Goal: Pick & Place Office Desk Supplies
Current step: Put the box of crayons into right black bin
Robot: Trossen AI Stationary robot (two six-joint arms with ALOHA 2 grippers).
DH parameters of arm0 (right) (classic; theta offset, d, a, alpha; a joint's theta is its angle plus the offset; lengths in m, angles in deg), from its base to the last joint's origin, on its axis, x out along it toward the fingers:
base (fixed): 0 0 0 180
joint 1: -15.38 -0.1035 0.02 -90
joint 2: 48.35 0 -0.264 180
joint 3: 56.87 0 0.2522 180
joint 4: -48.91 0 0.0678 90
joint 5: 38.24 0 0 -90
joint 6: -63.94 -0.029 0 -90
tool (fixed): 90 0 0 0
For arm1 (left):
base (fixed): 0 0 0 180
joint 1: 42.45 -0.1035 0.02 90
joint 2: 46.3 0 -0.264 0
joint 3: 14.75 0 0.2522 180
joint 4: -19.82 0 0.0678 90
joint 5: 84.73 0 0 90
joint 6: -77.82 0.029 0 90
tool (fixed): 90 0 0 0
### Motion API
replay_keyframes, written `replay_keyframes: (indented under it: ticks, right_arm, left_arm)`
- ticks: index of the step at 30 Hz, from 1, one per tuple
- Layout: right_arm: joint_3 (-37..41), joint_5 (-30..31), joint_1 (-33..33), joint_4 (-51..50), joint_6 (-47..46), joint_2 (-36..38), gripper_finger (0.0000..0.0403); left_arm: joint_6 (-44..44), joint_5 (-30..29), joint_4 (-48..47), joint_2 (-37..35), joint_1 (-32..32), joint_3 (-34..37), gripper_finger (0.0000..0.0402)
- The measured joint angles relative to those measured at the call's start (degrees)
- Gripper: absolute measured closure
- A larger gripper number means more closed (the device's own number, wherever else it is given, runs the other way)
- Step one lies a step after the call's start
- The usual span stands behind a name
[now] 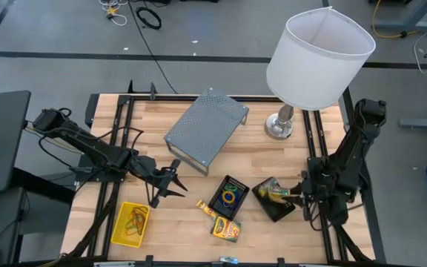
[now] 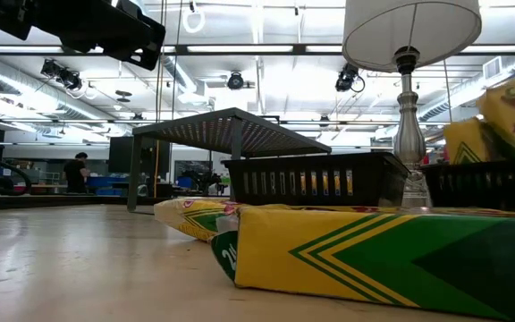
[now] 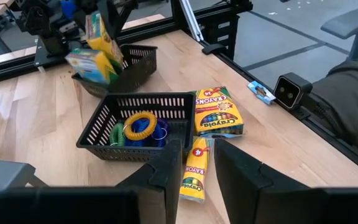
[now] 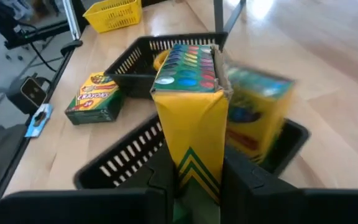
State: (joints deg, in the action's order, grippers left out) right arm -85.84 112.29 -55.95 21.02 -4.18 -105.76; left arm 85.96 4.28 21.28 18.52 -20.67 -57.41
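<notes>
A crayon box [image 4: 191, 118] is held tight between the two fingers of the right claw [image 1: 296, 194], at the lower right of the high view. The box is held over a black mesh tray [image 1: 275, 200], and a second crayon box [image 4: 258, 115] is seen standing in that tray. The left claw [image 1: 178, 185] is seen at the lower left of the middle, hanging over the bench [image 1: 273, 159] with its fingers a little apart and nothing held between them. Just to the right of it, another black mesh tray [image 1: 229, 196] is found near the bottom middle, with coloured rubber-band loops [image 3: 139, 126] lying inside. Two more crayon boxes are laid flat beside this tray: one [image 1: 227, 230] just below it and one [image 1: 207, 209] at its lower left side. A yellow basket [image 1: 130, 224] is placed at the lower left, with some loops in it. A grey metal stand [image 1: 204, 126] is set in the upper middle, and a lamp with a white shade [image 1: 319, 58] is stood at the upper right. A small packet [image 3: 261, 92] is seen lying at the bench edge in the left wrist view.
</notes>
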Motion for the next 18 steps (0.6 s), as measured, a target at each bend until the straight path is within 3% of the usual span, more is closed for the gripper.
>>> replay_keyframes:
  ticks: [9, 18]
  right_arm:
    - [9.18, -8.58, 7.36, 23.97, 17.33, 1.68, 0.0324]
    - [10.79, -16.12, 16.16, 28.11, 25.54, 1.68, 0.0324]
  left_arm:
    - [0.00, -0.02, 0.00, 0.00, 0.00, -0.02, 0.0298]
    - [-0.02, -0.03, 0.00, 0.00, 0.00, -0.02, 0.0298]
